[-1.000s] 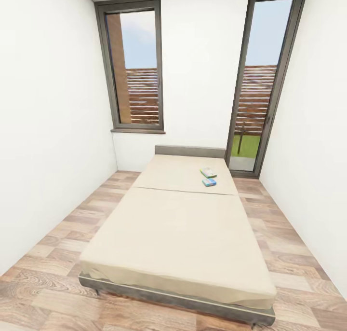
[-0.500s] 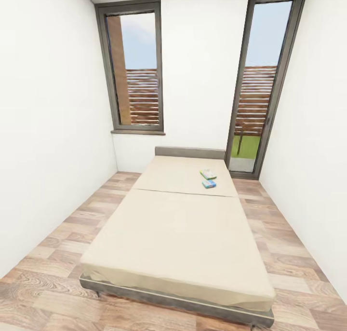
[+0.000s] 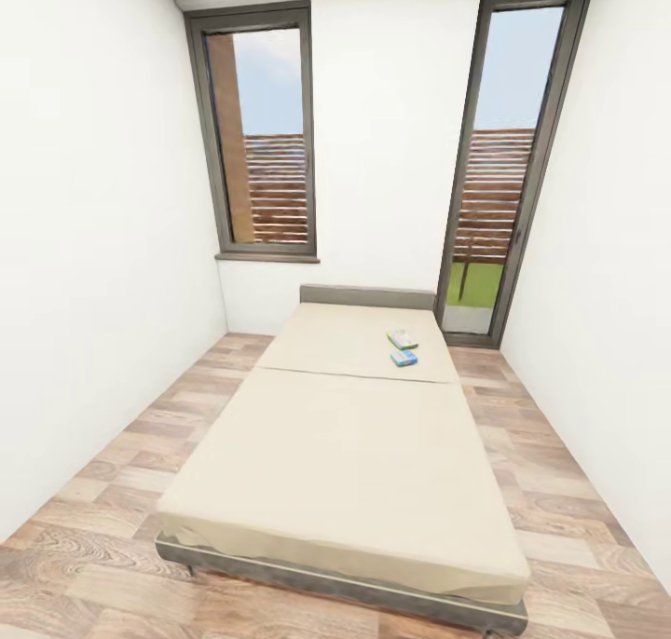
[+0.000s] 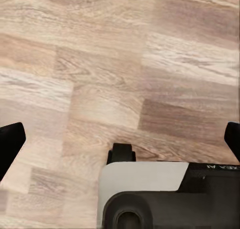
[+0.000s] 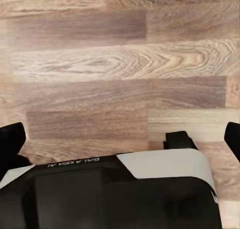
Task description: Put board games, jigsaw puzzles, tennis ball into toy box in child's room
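Observation:
A beige bed (image 3: 345, 453) with a grey headboard stands lengthwise in front of me in the child's room. Two board games lie flat near its far right, by the headboard: a white-and-green one (image 3: 403, 338) and, just in front of it, a blue one (image 3: 403, 358). Over the wood-plank floor, the left gripper (image 4: 120, 139) hangs open, with its dark fingertips (image 4: 10, 144) spread to the edges of the left wrist view. The right gripper (image 5: 120, 138) is open in the same way over the floor. The table, toy box, jigsaw puzzles and tennis ball are out of view.
White walls close in on both sides, leaving strips of plank floor (image 3: 102, 490) to the left and right of the bed. A tall window (image 3: 266, 136) and a glazed door (image 3: 499, 164) fill the far wall. The robot's own base (image 4: 165, 199) shows below each gripper.
The whole head view has shifted slightly downward, so the camera moved a little. The bed and both board games lie where they were.

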